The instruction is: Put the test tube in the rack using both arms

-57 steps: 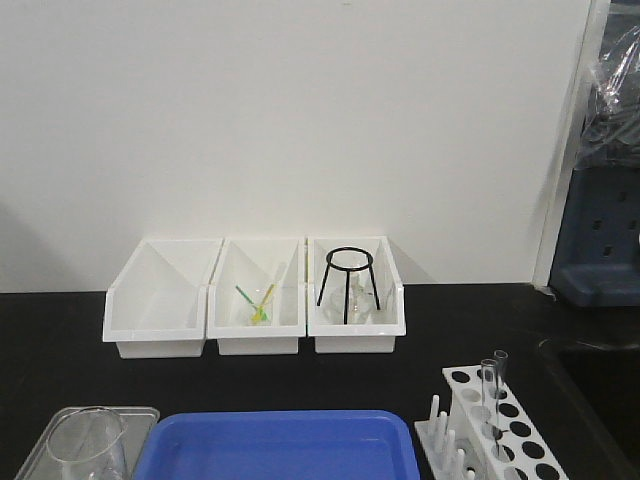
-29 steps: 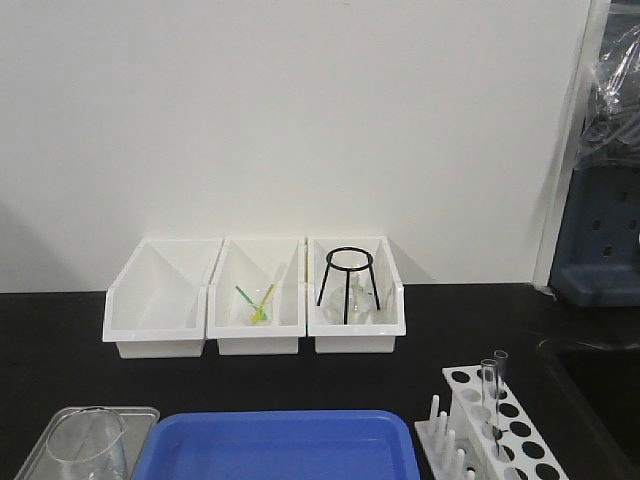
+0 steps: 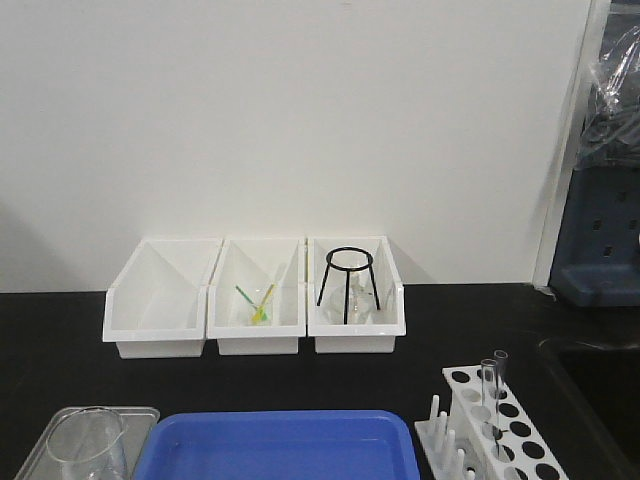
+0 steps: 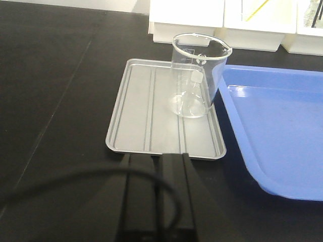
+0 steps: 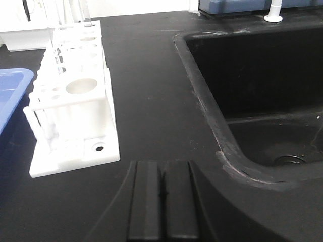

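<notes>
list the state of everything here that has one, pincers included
left pincer: shut, empty
right pincer: shut, empty
test tubes: two, upright in the rack
rack: upright on the counter, most holes empty
beaker: upright, empty, standing on the metal tray
blue tray: empty where visible
left bin: empty
middle bin: holds yellow-green sticks
right bin: holds a black wire tripod

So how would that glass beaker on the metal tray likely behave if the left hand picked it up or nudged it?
The beaker looks like thin clear glass, so probably fragile and slippery between hard fingers. It appears empty, so likely light. It stands upright on the ribbed metal tray, beside the blue tray; a push may make it slide or tip.
</notes>
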Robot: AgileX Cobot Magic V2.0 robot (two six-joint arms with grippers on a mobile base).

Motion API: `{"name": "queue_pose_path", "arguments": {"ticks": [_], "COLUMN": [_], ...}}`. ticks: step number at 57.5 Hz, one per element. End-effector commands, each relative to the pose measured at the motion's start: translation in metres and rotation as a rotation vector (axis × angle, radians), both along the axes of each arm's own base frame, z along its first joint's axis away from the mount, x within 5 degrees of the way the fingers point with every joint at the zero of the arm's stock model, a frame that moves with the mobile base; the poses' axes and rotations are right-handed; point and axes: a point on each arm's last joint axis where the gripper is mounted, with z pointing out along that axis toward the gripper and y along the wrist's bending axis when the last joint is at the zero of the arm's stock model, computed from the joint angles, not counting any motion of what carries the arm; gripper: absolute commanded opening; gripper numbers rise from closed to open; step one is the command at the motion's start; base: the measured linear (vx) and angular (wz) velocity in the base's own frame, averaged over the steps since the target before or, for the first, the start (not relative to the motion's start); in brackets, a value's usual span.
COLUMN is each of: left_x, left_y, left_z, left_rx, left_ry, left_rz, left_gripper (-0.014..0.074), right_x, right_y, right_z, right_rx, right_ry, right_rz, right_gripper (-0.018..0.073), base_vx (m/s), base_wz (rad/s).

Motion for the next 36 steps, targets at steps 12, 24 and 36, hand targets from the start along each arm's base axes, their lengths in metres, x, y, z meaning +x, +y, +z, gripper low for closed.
{"name": "queue_pose_path", "arguments": {"ticks": [12,24,36], "left_x": [0.0003,0.0003,0.0003], "left_y": [-0.0005,-0.0005,-0.0005], "left_z": [0.0172,0.0172,0.0172], "left_rx": [-0.003,-0.003,-0.003], "left_ry": [-0.121,-0.121,-0.121], "left_rz": [-0.005,-0.005,-0.005], "left_gripper": [0.0014,0.0014,0.0014], "right_x": [0.0013,0.0013,0.0013], "right_y": [-0.0001,-0.0001,-0.0001], "right_z": [0.0127,0.0127,0.0127], "right_rx": [-0.02,-0.02,-0.02], "right_ry": [-0.101,-0.101,-0.101], "right_rz": [0.002,0.002,0.002], "right_gripper": [-0.0011,-0.0011,-0.0011], "base_vx": [0.0,0.0,0.0], "base_wz": [0.0,0.0,0.0]}}
